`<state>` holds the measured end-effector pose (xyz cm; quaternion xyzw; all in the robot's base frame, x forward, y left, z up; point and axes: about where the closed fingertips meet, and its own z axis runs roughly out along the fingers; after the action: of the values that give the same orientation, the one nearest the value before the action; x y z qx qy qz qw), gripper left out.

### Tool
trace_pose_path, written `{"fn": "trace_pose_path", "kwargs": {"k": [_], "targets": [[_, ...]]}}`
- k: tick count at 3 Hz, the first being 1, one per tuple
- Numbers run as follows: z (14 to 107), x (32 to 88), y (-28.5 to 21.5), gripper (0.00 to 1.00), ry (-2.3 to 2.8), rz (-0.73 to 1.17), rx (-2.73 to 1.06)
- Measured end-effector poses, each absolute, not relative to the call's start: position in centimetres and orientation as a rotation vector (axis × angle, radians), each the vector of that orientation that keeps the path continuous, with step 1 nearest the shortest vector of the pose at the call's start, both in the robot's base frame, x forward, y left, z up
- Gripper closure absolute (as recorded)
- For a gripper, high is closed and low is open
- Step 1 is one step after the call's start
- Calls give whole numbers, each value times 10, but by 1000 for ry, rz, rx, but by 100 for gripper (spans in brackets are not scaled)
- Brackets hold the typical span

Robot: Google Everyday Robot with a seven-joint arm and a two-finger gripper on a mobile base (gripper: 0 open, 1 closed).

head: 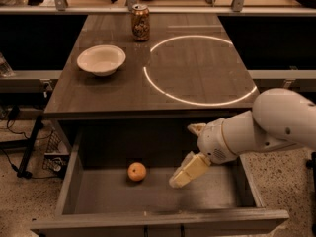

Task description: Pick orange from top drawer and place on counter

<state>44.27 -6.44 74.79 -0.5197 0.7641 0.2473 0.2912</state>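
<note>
The orange (137, 172) lies on the flat bottom of the open top drawer (98, 194), left of centre. My gripper (181, 155) hangs inside the drawer to the right of the orange, about a hand's width from it and not touching it. It is open and empty, with one cream finger (185, 174) pointing down-left towards the fruit and the other (196, 129) higher up under the counter edge. The counter (98, 95) with its glowing white circle (197, 68) lies behind and above the drawer.
A cream bowl (101, 59) sits on the counter's left side and a soda can (140, 22) stands at its back. The drawer's grey front panel (158, 222) and sloping side walls enclose the gripper. Cables and a metal frame lie on the floor at left.
</note>
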Motion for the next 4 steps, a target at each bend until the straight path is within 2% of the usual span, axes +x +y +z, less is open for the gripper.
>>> {"fn": "trace_pose_path", "kwargs": {"k": [3,4], "targets": [[674,458,14,0,1908,709,-1377],[656,463,26,0,1910,697,-1371]]}}
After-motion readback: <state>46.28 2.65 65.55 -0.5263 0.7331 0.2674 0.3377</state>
